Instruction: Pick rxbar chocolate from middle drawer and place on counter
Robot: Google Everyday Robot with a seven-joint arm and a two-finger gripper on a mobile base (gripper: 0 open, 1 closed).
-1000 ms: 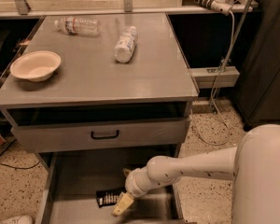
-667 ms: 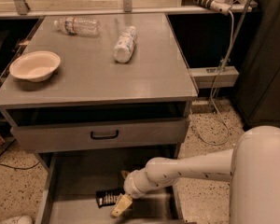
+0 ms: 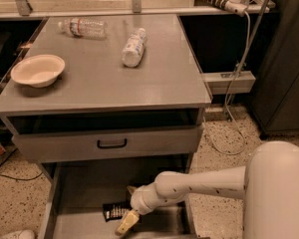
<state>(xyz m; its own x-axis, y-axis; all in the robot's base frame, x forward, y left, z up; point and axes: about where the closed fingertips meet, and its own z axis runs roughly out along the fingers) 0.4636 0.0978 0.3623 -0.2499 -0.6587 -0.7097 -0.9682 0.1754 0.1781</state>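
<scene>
The rxbar chocolate (image 3: 113,211), a small flat black wrapper with white lettering, lies on the floor of the open middle drawer (image 3: 84,188) at the bottom of the cabinet. My gripper (image 3: 126,222) is down inside that drawer, just right of the bar and at its near edge, on the end of my white arm (image 3: 199,182), which reaches in from the right. I cannot tell whether it touches the bar. The grey counter (image 3: 154,91) is the cabinet's top, well above the drawer.
On the counter stand a cream bowl (image 3: 38,69) at the left, a clear plastic bottle (image 3: 83,27) lying at the back and a white-labelled bottle (image 3: 133,47) lying mid-back. A closed drawer front with a black handle (image 3: 112,143) overhangs the open drawer. My white body (image 3: 281,193) fills the lower right.
My gripper has shifted slightly left and down toward the bar's near end. The bar and the things on the counter have not moved.
</scene>
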